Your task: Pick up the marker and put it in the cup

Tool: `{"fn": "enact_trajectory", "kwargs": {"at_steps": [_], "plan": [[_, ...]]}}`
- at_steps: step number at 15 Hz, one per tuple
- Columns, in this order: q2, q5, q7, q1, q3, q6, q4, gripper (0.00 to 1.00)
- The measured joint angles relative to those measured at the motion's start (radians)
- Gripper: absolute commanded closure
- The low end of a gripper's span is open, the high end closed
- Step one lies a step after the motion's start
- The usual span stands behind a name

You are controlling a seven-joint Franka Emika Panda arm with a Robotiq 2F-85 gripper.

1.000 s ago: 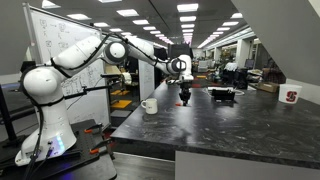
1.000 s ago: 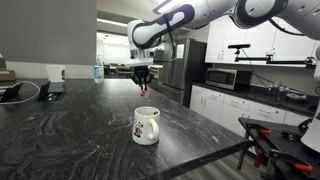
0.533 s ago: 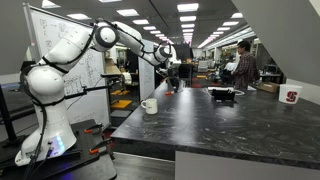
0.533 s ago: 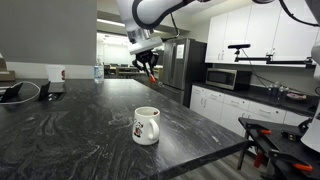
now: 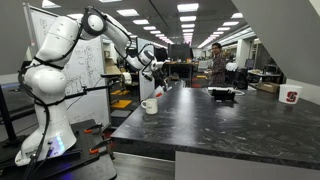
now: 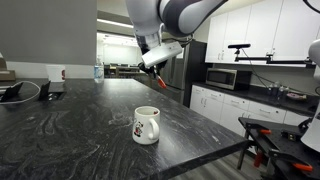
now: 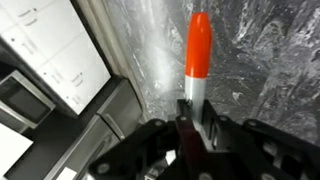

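The marker is a short stick with an orange-red tip (image 7: 198,48), and my gripper (image 7: 195,118) is shut on its pale lower end. In both exterior views the gripper (image 5: 157,78) (image 6: 156,72) hangs tilted in the air with the marker's red tip (image 6: 162,84) pointing down. The cup, a small white mug with a side handle (image 5: 149,105) (image 6: 146,126), stands near the edge of the dark marbled counter (image 6: 80,130). The gripper is well above the mug. In an exterior view it looks farther back than the mug. The mug does not show in the wrist view.
A white container with a red logo (image 5: 291,96) (image 6: 56,73) stands at the counter's far end. A black device (image 5: 222,94) (image 6: 15,93) lies on the counter. A microwave (image 6: 230,78) and cabinets stand beyond the counter's edge. A person (image 5: 217,62) is in the background.
The arm has lifted and swung the gripper, with the marker in it, from low over the counter to a higher, tilted pose nearer the mug's side. The mug has not moved.
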Motion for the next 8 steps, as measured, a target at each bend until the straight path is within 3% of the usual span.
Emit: {"fn": "enact_trajectory", "kwargs": {"at_steps": [4,8], "plan": [[-0.074,-0.204,0.267,0.011,0.062,0.175,-0.186,0.95],[-0.112,-0.317,0.42,-0.007,0.115,0.27,-0.256,0.95]]}}
